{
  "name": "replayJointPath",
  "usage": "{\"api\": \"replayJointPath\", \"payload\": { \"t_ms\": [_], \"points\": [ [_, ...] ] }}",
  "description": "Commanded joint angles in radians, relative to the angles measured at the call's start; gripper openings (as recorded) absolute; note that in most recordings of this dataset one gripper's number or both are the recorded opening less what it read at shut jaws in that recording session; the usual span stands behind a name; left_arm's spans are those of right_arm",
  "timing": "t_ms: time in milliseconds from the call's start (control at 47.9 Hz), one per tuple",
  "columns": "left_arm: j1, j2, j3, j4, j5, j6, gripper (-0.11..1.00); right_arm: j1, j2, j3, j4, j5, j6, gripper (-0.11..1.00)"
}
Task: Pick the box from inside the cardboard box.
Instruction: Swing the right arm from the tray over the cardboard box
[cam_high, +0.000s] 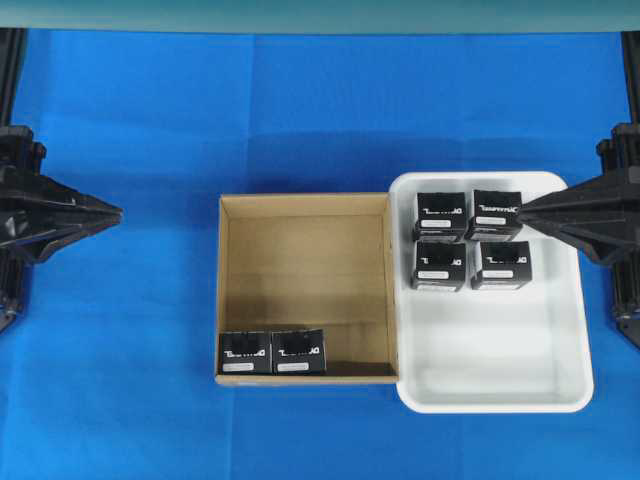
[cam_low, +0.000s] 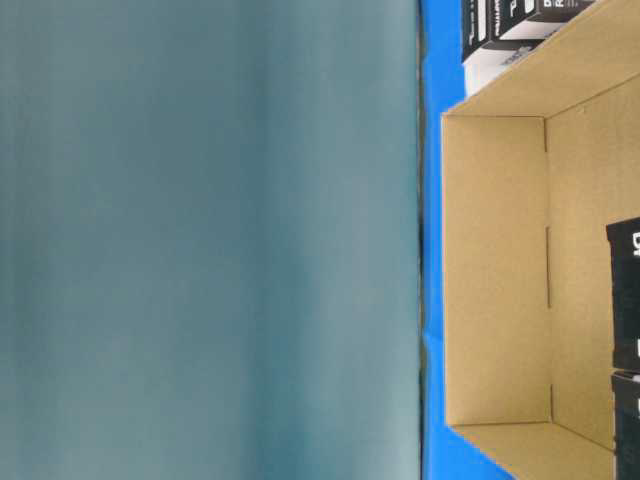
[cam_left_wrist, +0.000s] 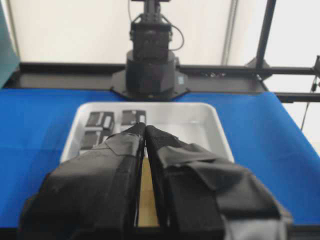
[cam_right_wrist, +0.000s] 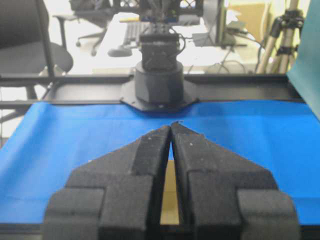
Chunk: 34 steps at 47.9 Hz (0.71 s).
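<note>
Two small black boxes sit inside the cardboard box (cam_high: 305, 285), pushed into its near left corner, side by side and touching. The box (cam_high: 298, 353) closer to the middle of the cardboard box looks like the easier one to pick, because it has bare brown floor on one side, while its neighbour (cam_high: 244, 353) is tight against the cardboard box's left wall. Both press against the near wall, so fingers can likely only slip in from above or from the open floor behind them. Most of the cardboard box is bare, so there is lots of room to come down. Just beside the cardboard box, touching its right wall, is a white tray (cam_high: 575, 350) with four more black boxes packed in its far part. The left gripper (cam_high: 117, 212) waits well apart from the cardboard box, out over the blue cloth (cam_high: 130, 400), pinched closed and holding nothing. The right gripper (cam_high: 524, 206) hangs over the tray's far right corner, also pinched closed with nothing in it.
</note>
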Motion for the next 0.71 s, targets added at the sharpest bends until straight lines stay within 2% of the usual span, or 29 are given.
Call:
{"api": "replayJointPath", "payload": {
  "t_ms": [0,63,125,209,397,543,689],
  "points": [
    [0.003,0.012,-0.025,0.015,0.023,-0.003,0.14,0.008,0.012,-0.006,0.006,-0.006,0.012,0.14],
    [0.002,0.012,-0.034,0.015,0.060,-0.006,0.09,0.008,0.017,-0.015,0.035,0.018,0.018,0.16],
    [-0.008,0.012,-0.048,0.015,0.107,-0.008,0.00,0.006,0.023,-0.028,0.064,0.064,0.034,0.08],
    [-0.018,0.009,-0.058,0.015,0.158,-0.011,-0.05,0.006,0.038,-0.057,0.086,0.156,0.064,0.03],
    [-0.025,-0.009,-0.080,0.015,0.261,-0.014,-0.06,0.000,0.101,-0.166,0.086,0.376,0.140,0.02],
    [-0.025,-0.017,-0.098,0.015,0.325,-0.014,-0.06,0.005,0.195,-0.279,0.086,0.558,0.163,0.02],
    [-0.026,-0.018,-0.103,0.015,0.339,-0.015,-0.06,0.011,0.314,-0.383,0.086,0.689,0.164,0.02]
  ]
}}
